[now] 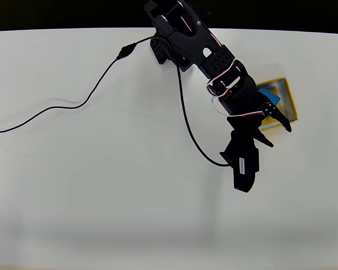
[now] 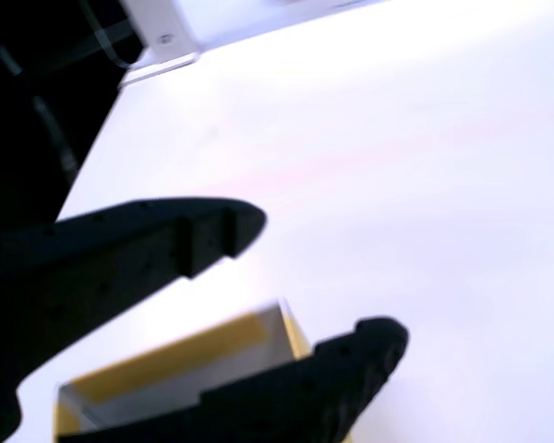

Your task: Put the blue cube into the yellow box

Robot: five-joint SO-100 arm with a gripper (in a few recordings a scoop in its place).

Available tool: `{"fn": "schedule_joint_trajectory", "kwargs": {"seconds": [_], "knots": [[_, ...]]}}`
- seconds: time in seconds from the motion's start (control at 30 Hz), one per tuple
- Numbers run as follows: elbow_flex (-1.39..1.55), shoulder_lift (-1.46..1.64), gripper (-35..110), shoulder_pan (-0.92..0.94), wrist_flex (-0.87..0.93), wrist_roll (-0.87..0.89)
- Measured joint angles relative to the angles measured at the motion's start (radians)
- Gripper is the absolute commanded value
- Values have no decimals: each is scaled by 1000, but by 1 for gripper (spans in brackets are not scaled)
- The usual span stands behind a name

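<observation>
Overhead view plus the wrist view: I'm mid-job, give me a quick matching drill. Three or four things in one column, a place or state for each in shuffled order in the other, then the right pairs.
Things:
1. blue cube
2. yellow box
3. tool
4. black cable

Places or states:
A. trails across the white table toward the left edge of the overhead view
B. open, holding nothing, above the box's near edge
C. lies inside the box, partly hidden by the arm
D. sits on the table at the right of the overhead view, under the arm

Pairs: 1-C, 2-D, 3-B, 4-A
</observation>
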Motion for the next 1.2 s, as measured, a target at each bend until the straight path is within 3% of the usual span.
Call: {"fn": "schedule_joint_trajectory", "kwargs": {"seconds": [0.23,0.47,0.77,1.0,1.2], "knots": [[28,166,20,239,127,-23],[236,325,18,489,130,-67],[572,643,17,657,173,-143],[758,864,16,730,337,-190],[762,1011,15,801,615,-222]]}}
